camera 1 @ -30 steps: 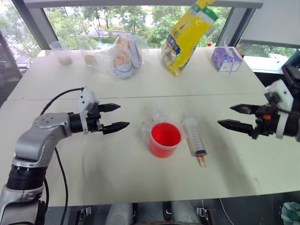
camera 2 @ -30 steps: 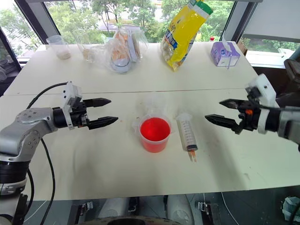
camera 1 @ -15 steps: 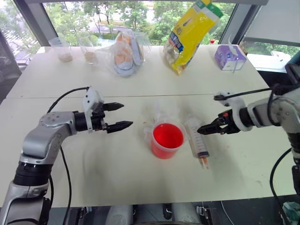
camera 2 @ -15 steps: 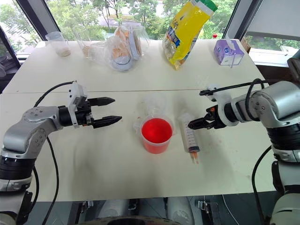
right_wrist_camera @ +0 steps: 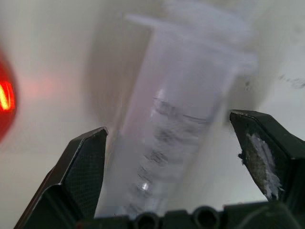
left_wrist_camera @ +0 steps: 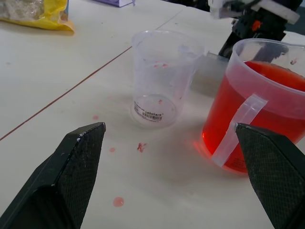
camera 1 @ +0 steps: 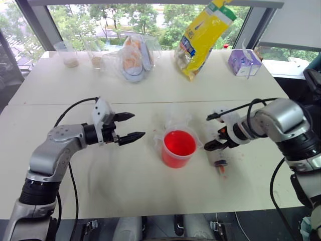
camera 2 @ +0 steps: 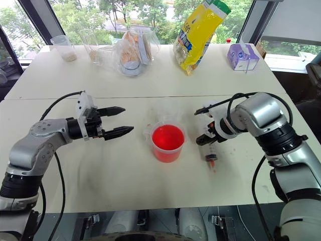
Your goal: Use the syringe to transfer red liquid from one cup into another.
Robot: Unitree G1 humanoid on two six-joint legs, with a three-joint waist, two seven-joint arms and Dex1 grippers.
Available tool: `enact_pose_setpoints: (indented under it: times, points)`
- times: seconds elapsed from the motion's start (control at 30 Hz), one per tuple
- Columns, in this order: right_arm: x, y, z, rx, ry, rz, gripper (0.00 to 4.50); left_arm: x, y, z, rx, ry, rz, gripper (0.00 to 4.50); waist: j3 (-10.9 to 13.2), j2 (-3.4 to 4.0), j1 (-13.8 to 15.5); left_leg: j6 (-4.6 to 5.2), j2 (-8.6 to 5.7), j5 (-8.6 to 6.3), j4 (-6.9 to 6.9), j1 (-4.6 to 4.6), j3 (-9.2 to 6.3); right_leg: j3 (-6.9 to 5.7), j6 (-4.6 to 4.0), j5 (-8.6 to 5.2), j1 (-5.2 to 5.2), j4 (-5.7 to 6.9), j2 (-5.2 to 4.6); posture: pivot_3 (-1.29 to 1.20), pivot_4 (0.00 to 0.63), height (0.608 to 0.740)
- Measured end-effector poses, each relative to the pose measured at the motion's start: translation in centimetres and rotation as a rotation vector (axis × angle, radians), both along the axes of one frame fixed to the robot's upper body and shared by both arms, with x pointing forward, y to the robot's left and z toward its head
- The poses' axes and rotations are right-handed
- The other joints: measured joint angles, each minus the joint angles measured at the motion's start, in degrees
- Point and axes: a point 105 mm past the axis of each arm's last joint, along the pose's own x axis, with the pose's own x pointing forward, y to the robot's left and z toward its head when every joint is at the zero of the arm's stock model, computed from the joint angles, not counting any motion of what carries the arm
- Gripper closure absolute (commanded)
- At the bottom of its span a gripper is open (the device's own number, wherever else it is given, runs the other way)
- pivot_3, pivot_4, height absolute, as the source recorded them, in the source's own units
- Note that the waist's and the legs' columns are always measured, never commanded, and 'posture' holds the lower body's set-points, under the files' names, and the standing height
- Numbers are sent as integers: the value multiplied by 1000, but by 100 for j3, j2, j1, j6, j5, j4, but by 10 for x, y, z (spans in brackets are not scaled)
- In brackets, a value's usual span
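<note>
My left hand (camera 1: 131, 126) hangs released, fingers spread, well to the left of the spouted cup (camera 1: 178, 149) of red liquid (camera 1: 179, 143), with the small clear cup (left_wrist_camera: 160, 78) just behind that one. The syringe (camera 1: 217, 154) lies flat on the bench (camera 1: 125, 186) just right of the red cup, its long axis running away from me and its orange tip toward me. My right hand (camera 1: 212, 145) is far nearer: it points down over the barrel, fingers apart on either side, not yet clenched.
</note>
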Motion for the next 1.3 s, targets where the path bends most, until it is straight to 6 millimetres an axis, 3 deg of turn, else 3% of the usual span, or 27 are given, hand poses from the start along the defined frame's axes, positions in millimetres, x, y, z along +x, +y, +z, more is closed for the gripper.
enact_pose_setpoints:
  times: [0.07, 0.2, 0.5, 0.63, 0.73, 0.83, 0.97, 1.1, 1.2, 1.3]
  points:
    - [1, -1, -1, -25, -7, 10, 900, -1, 0, -2, 2, -4, 4, 0, -1, -1, -4, 0, 0, 0, 0, 6, 0, 0, 0, 0, 6, -1, 0, 0, 150, 740]
    - [4, -5, -4, -62, -21, 25, 2890, -1, -2, -6, 6, -3, 6, 0, -4, -6, -5, 0, 0, 0, 1, 11, -2, -1, -5, -2, 12, -1, 0, 0, 150, 740]
    - [1, -14, -6, -22, -29, -19, 2989, 5, -3, -2, 9, -40, 8, 0, -13, -21, 45, 0, -4, 0, 6, 15, -15, -11, -14, -8, 29, -5, -6, 0, 150, 740]
    - [-3, -31, 3, 36, -70, -112, 2989, 10, -2, 2, 14, -49, 4, 0, -9, -15, 42, 4, -7, -2, 5, 2, -15, -12, -3, -1, 20, -10, -9, 0, 150, 740]
    - [0, -52, 31, 75, -252, -159, 2989, 15, 2, 7, 24, -56, 11, 0, -4, -8, 32, 9, -7, -6, 1, -4, -13, -12, 6, 4, 11, -10, -7, 0, 150, 740]
    - [6, -53, 73, 152, -514, -133, 2989, 18, -1, 18, 20, -82, -11, 0, -3, -6, -6, 10, 1, -6, -1, 1, -12, -12, 10, 5, 10, -7, 5, 0, 150, 740]
    - [1, -26, 128, 379, -912, 25, 2989, 24, -4, 34, -15, -82, -39, 0, 2, 0, -7, 8, 6, -5, -3, 4, -19, -13, 13, 5, 9, 0, 20, 0, 150, 740]
    - [-28, 11, 172, 662, -1128, 231, 2989, 25, -11, 53, -51, -82, -96, 0, 5, -2, -6, 7, 5, -4, -1, 7, -20, -13, 16, 7, 16, -1, 18, 0, 150, 740]
    - [-57, 49, 184, 876, -1150, 432, 2989, 24, -18, 72, -75, -77, -159, 0, 5, -3, -9, 7, 4, -4, 0, 7, -22, -13, 17, 7, 17, -1, 16, 0, 150, 740]
    - [-72, 76, 174, 997, -1081, 578, 2989, 17, -24, 94, -72, -88, -241, 0, 5, -3, -11, 7, 1, -4, 1, 8, -20, -12, 16, 7, 19, -3, 12, 0, 150, 740]
